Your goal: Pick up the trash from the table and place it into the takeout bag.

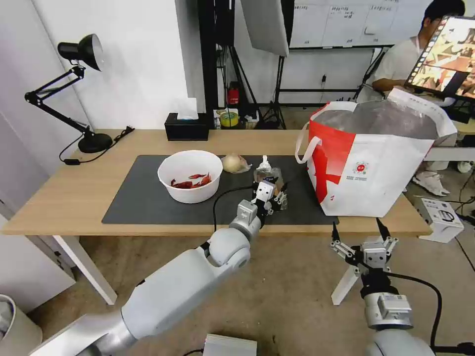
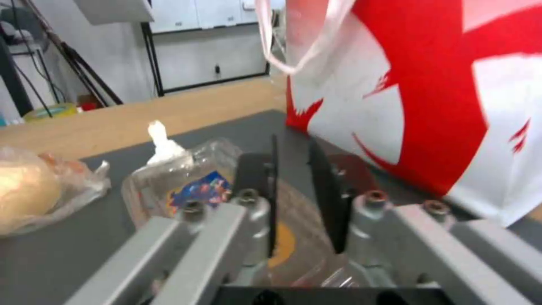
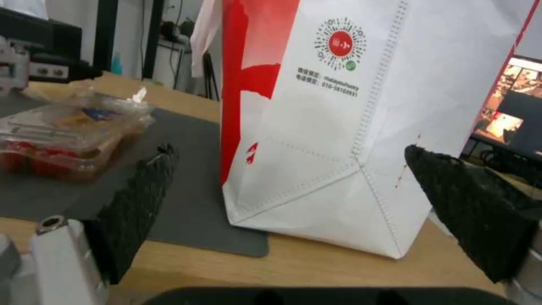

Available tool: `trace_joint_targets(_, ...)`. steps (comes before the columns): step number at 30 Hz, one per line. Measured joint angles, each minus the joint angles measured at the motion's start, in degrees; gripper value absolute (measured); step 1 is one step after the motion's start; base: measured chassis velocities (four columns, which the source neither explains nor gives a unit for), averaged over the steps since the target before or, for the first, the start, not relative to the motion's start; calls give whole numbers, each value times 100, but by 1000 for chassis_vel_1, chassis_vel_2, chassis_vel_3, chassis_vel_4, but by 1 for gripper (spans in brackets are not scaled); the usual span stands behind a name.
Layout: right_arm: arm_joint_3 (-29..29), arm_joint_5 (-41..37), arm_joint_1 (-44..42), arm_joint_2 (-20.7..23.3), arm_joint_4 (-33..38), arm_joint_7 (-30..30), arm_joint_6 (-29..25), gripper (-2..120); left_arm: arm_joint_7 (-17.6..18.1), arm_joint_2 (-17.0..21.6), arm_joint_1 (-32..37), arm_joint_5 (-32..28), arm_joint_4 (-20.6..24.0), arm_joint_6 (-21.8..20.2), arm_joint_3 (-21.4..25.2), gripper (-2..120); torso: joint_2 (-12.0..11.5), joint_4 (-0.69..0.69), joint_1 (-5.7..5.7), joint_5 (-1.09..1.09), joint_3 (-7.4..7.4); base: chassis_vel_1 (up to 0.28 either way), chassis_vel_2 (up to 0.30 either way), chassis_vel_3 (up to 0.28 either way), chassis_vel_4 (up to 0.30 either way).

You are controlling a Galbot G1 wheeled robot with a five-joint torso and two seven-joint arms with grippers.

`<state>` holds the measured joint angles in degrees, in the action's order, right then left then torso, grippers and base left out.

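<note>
Head view: left gripper [image 1: 277,194] fingers closing above clear tray [image 1: 268,177], long axis toward takeout bag [image 1: 376,163].

mat [image 1: 148,207] front bare; takeout bag [image 1: 376,163] walls right; bowl [image 1: 190,175] left

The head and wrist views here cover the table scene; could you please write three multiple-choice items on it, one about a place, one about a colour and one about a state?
1. Where does the takeout bag stand?
A. on the table's right end
B. on the floor
C. inside the bowl

2. What colour are the scraps in the white bowl?
A. green
B. red
C. blue

3. How is the right gripper?
A. shut on the bag
B. shut on the bowl
C. open, holding nothing

Answers: 1 A, the bag's base rests on the tabletop; 2 B, red pieces lie inside; 3 C, its fingers are spread below the table edge.
</note>
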<state>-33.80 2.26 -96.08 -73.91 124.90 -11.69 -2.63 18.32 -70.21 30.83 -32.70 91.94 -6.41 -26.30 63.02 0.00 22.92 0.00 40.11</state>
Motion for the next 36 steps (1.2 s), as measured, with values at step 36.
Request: trace_joint_targets(36, 0, -3253, 674, 1096, 232, -6, 806, 100, 162, 154, -432, -64, -403, -2, -634, 0, 0, 0, -1, 0, 0, 0, 0, 0, 0)
